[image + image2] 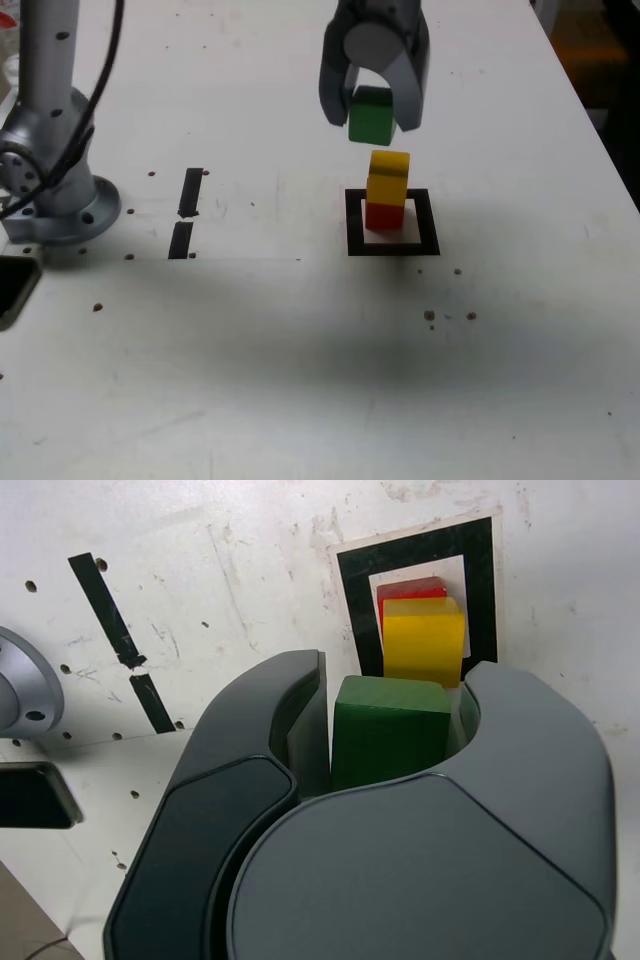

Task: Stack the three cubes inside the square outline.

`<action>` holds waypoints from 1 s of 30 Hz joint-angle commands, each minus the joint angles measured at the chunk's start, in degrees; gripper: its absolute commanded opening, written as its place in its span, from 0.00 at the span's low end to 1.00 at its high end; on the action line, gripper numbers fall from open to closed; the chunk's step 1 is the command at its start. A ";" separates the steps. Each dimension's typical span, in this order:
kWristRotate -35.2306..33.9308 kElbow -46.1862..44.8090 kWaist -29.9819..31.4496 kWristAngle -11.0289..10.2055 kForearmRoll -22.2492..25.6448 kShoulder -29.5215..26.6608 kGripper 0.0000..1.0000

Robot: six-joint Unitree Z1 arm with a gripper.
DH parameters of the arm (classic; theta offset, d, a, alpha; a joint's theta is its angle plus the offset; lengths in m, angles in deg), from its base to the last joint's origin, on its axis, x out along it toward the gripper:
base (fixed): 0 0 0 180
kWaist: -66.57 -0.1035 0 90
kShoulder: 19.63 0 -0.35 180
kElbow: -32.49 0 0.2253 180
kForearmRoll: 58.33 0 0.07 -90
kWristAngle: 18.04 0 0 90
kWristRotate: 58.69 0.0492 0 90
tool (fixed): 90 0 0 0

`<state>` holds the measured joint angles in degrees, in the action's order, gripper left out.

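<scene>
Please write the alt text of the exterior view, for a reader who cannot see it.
A gripper holds a green cube above a yellow cube, which sits on a red cube inside a black square outline. Two short black strips lie on the white table, toward the view's left.

No lettering, label, brand name, number or printed sign can be read in either view; the table (240, 340), the square outline (357, 245) and the two short black strips (190, 192) bear no readable characters; the red cube (384, 217), the yellow cube (388, 178) and the green cube (371, 118) show plain colour on their visible faces; the gripper (372, 112) shows no readable mark.
</scene>
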<state>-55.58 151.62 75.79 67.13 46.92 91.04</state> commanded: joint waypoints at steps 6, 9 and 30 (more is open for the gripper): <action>-0.39 0.16 0.19 0.42 0.04 1.52 0.13; -0.43 0.28 0.23 0.50 -0.08 1.93 0.13; -0.16 1.50 -0.05 -1.35 -1.69 5.39 0.14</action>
<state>-55.81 153.04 75.89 65.89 45.07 96.06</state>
